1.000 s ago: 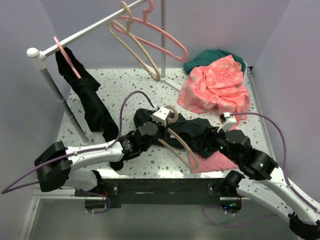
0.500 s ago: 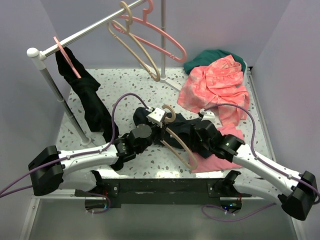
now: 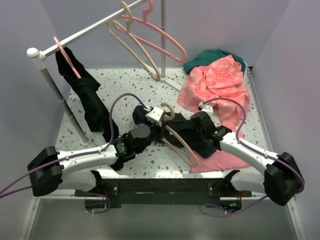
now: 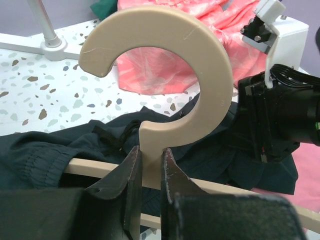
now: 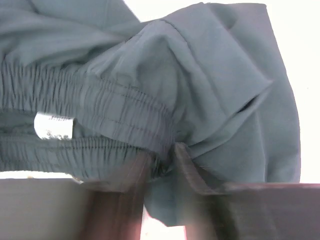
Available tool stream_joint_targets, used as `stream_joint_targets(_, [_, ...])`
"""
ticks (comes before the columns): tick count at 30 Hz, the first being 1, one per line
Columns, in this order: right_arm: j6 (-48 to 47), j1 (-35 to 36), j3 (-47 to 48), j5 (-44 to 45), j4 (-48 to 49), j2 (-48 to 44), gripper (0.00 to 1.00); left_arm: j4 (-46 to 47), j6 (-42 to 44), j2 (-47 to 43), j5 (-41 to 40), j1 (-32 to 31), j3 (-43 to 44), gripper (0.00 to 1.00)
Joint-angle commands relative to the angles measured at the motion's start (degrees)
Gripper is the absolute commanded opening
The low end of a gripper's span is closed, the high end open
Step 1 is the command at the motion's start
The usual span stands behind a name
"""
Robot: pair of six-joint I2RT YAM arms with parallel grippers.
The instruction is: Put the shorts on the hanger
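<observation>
Far out to the left gripper's [image 4: 149, 172] left, a long black garment [image 3: 90, 102] hangs from a pink hanger [image 3: 66, 56] on the metal rail [image 3: 85, 32]. The left gripper is clenched on the beige hanger [image 4: 210, 75], its two dark fingers [image 4: 129, 172] squeezing the neck just under the rounded hook, which stands upright above the fingertips. The hanger's shoulder runs crosswise just beyond those fingers, over the dark shorts [image 3: 196, 136]. The shorts lie crumpled on the speckled table [image 3: 125, 85] between the two grippers. The right gripper [image 5: 161, 167] grasps them: in its wrist view its blurred fingers [image 5: 192, 175] pinch the gathered elastic waistband, with the rest of the fabric bunched above them. Behind the right gripper lies a coral-pink patterned cloth [image 3: 216, 85], with a teal-green cloth [image 3: 207, 56] beyond that.
</observation>
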Motion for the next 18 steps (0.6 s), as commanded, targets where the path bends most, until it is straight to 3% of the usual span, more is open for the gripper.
stream_joint_targets(1, [0.9, -1.2, 0.2, 1.1, 1.8, -3.4, 0.00, 8.6, 1.5, -1.5, -6.1, 0.0, 0.7, 0.00])
stream_joint_targets(13, [6.1, -1.3, 0.5, 0.5, -15.9, -18.8, 0.00, 16.6, 3.5, 4.7, -17.7, 0.1, 5.1, 0.00])
stream_joint_targets(18, [8.2, -1.3, 2.0, 0.3, -23.3, -21.2, 0.00, 20.0, 4.1, 4.5, -18.5, 0.4, 4.9, 0.00])
